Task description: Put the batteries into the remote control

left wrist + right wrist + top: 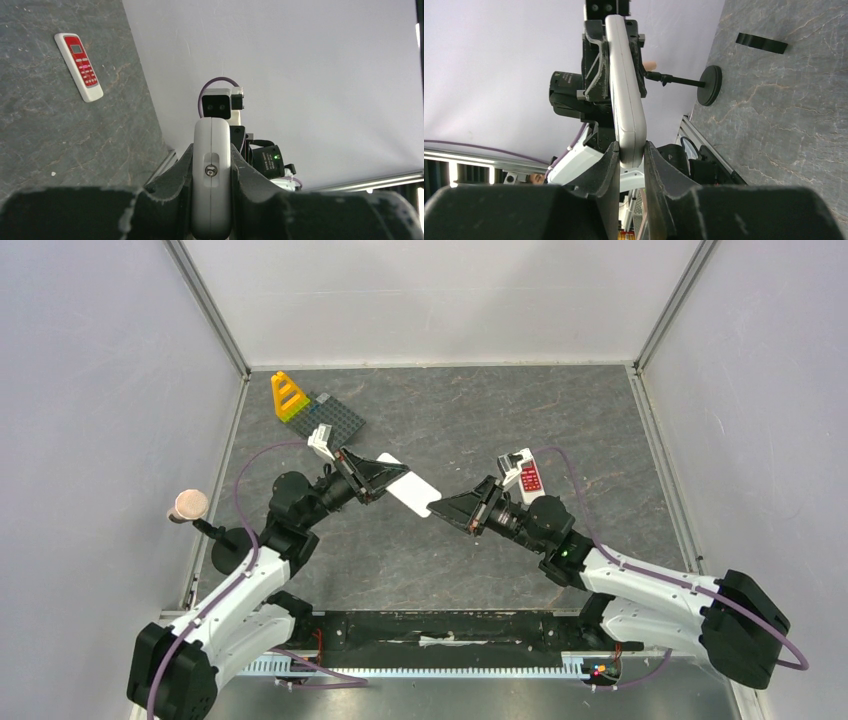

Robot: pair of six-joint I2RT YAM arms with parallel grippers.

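You're working on a dark grey, stone-veined table, boxed in by plain white walls with metal framing at the corners. At the far left corner a yellow brick piece stands at the edge of a grey baseplate. By the left edge there is a small stand on a round black base, with a pinkish disc on top. A black strip lies flat on the surface beyond it in the right wrist view. A red remote lies face up on the table just beside the right arm's wrist.

Both arms reach in from the near corners with elbows bent, wrists turned toward each other so the fingers meet near the middle of the table.

The white remote hangs between them, slanting from far left to near right in the top view. It appears to be lifted clear of the surface.

Your left gripper is clamped tight on it — the left wrist view shows the body wedged edge-on between the two fingers.

Your right gripper has closed onto the other end — its fingers press either side of the remote's rounded tip.

I can't pick out the batteries in any view.
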